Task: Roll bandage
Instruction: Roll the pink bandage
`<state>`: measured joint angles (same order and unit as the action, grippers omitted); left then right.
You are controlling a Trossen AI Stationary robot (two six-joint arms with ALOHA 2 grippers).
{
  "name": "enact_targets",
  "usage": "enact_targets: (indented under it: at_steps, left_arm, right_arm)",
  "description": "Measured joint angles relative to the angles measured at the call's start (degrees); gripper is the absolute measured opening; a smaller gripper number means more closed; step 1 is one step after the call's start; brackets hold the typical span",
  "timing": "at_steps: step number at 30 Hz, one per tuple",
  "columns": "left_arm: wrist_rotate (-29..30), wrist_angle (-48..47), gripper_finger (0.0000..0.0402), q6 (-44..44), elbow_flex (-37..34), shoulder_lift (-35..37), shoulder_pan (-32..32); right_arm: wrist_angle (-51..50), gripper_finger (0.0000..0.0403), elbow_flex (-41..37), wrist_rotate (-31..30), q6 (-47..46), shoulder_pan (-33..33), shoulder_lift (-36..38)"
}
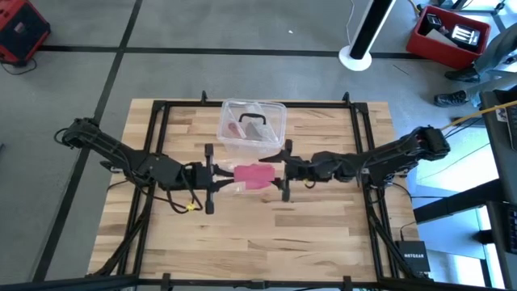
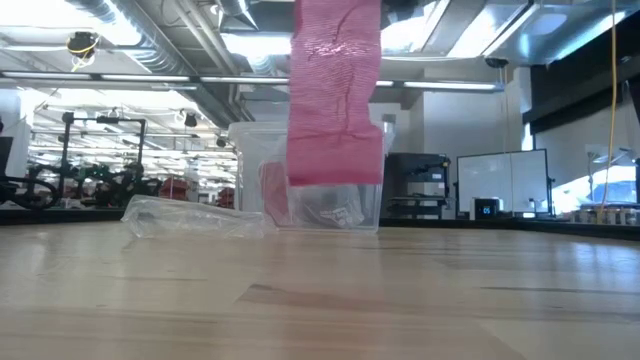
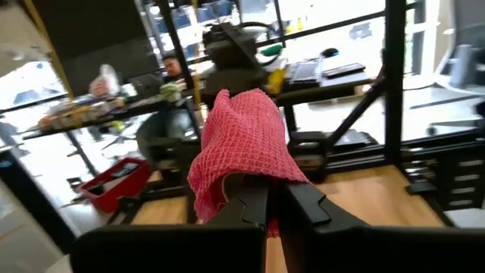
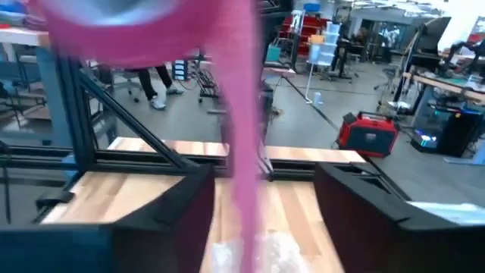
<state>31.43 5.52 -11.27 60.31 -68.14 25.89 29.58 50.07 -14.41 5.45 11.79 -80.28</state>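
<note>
Bandage (image 1: 255,175): pink-red knit strip, held up off the table (image 1: 323,234) at mid-table, between the two grippers. Low view: hangs down from above (image 2: 335,95), lower edge clear of the wood, in front of the clear box.
Left gripper (image 1: 212,175): at the bandage's left end, just left of centre. Left wrist view: fingers (image 3: 250,199) narrow, pinched together w/ the fabric (image 3: 246,140) bunched over and draped between the tips, so holding it.
Right gripper (image 1: 284,171): at the bandage's right end, facing the left one across the strip. Right wrist view: fingers (image 4: 186,201) set wide apart, strip (image 4: 242,136) hanging down thru the gap w/o touching either finger.
Clear plastic box (image 1: 253,126): on the table just on the far side of the grippers, lid off or open can't tell; some reddish and dark items inside.
Plastic wrapper (image 2: 195,218): crumpled, clear, lying flat on the table left of the box in the low view.
Room: person visible far off in the left wrist view (image 3: 173,67); red case (image 4: 367,135) on the floor beyond the table.
</note>
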Motion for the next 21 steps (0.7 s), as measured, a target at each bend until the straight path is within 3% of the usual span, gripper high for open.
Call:
enact_targets:
  at_steps: [2,6,7,11,17,21]
  left_arm:
    - [-1.3,0.0,0.0002,0.3,0.0,0.0,0.0]
    - [-2.7,-0.1,0.0002,1.5,0.0,0.0,0.7]
    - [-3.4,0.0,0.0002,1.6,0.0,0.0,1.0]
    - [-8.0,-0.4,0.0002,3.2,0.0,0.0,3.1]
    - [-20.4,0.9,0.0002,4.5,-0.1,0.0,6.1]
    - [-19.6,5.9,0.0002,0.9,-0.1,0.0,7.0]
  right_arm:
    - [0.6,0.0174,0.3,0.4,3.3,-0.7,-0.1]
    - [0.3,0.0037,0.4,2.2,11.2,-2.0,0.4]
    - [0.2,0.0019,0.4,2.9,13.1,-2.3,0.7]
    - [0.2,0.0012,0.4,0.2,18.7,-3.7,1.6]
    - [-1.3,0.0004,0.4,-1.7,22.7,-7.3,2.4]
    - [-1.1,0.0004,0.4,1.6,20.5,-7.5,2.1]
